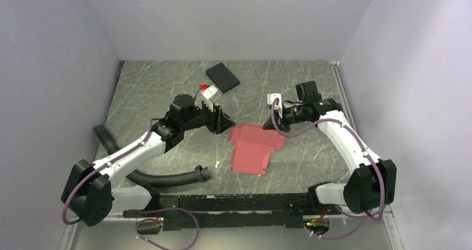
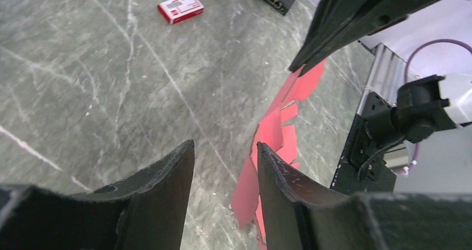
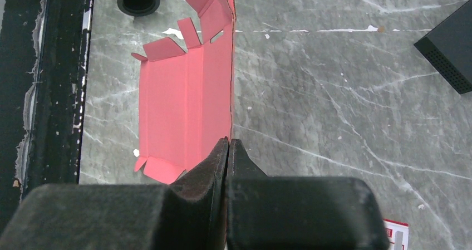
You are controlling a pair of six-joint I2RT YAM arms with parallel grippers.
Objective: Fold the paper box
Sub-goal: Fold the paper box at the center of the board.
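Pale walls point(image 1: 222, 16) enclose a grey marbled tabletop point(image 1: 161, 88); right fingers point(image 3: 209, 169) pinch the flat pinkish-red cardboard sheet point(image 1: 250, 150), left fingers point(image 2: 167, 177) spread.

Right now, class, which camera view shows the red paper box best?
The top view: the whole paper box, unfolded, is in frame. The right wrist view shows creases and flaps closer, but crops one end, the right gripper pinching an edge. The left wrist view catches only a slanted red strip.
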